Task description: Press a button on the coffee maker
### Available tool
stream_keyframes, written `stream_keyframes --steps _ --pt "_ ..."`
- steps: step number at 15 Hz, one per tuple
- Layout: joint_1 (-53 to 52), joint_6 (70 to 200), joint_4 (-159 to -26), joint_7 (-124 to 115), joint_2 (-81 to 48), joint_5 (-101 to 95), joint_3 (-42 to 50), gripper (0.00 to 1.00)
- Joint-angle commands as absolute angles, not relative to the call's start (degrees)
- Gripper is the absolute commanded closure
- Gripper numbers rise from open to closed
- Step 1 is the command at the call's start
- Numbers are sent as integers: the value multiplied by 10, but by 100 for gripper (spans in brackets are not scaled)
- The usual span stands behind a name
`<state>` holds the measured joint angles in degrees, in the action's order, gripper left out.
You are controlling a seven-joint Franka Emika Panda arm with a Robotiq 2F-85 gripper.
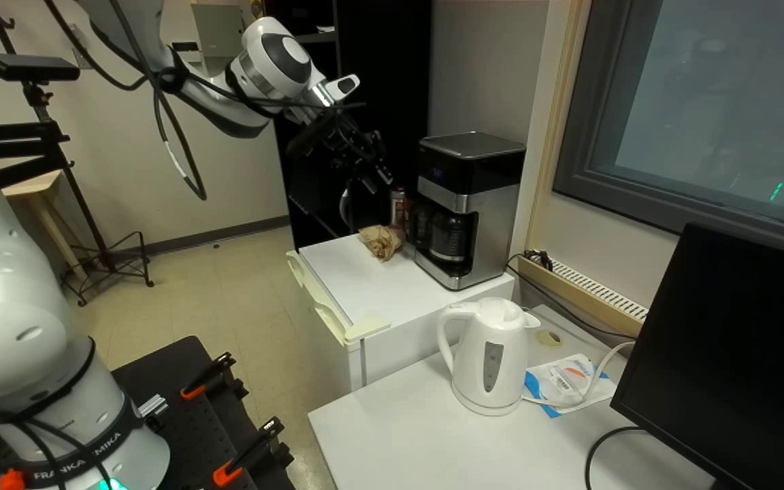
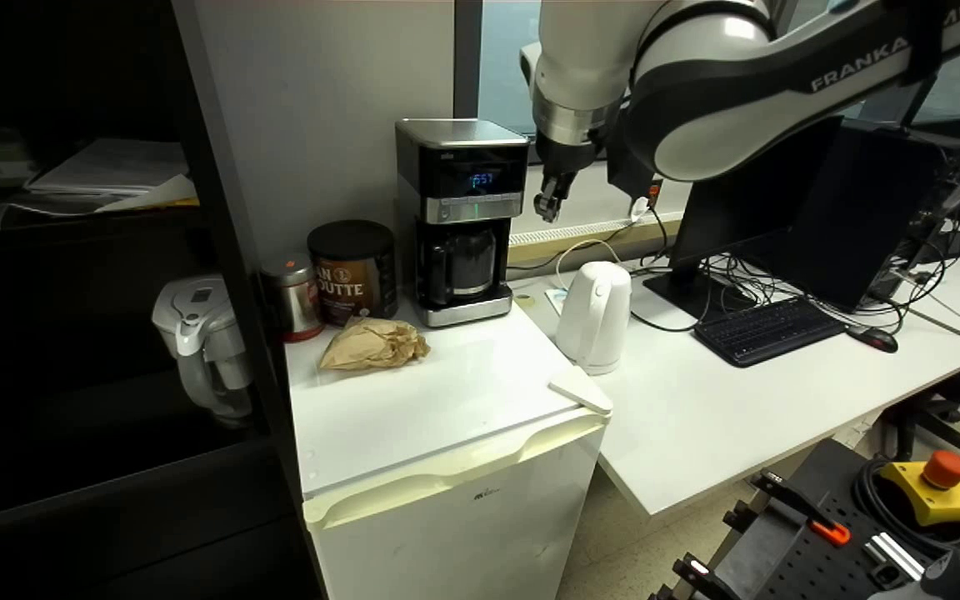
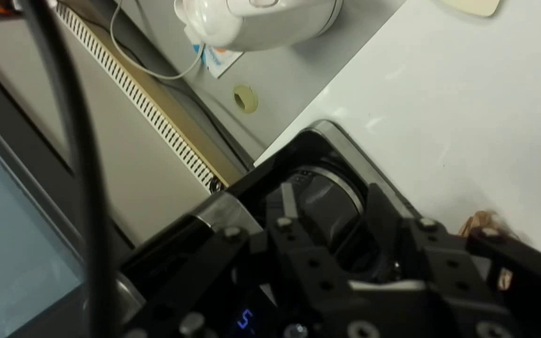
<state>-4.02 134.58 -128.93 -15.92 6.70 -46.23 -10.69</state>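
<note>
Wrist view: gripper (image 3: 333,201) near coffee maker (image 3: 227,212)

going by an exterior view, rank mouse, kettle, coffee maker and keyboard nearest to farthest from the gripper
1. The coffee maker: closest, on the fridge.
2. The kettle: on the desk, beside the fridge.
3. The keyboard: farther along the desk.
4. The mouse: farthest, just past the keyboard.

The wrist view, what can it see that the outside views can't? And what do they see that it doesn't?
Only the wrist view: the carafe seen through the gap between the jaws, which stand apart.

Only the exterior views: the arm and monitor, plus, in an exterior view, the keyboard.

Shared by all: the coffee maker, carafe, kettle, packet and bag.
</note>
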Motion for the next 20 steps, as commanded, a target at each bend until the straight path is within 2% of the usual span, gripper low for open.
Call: stream_keyframes --steps 1,3,12,20 --pt "-44 1410 -1286 -229 46 -565 -106 88" --pt "-45 1437 -1282 -289 33 -641 -105 100" --pt "-45 1445 -1258 -653 -28 -1018 -117 100" --pt "-65 1410 -1239 -771 -85 -1119 -110 100"
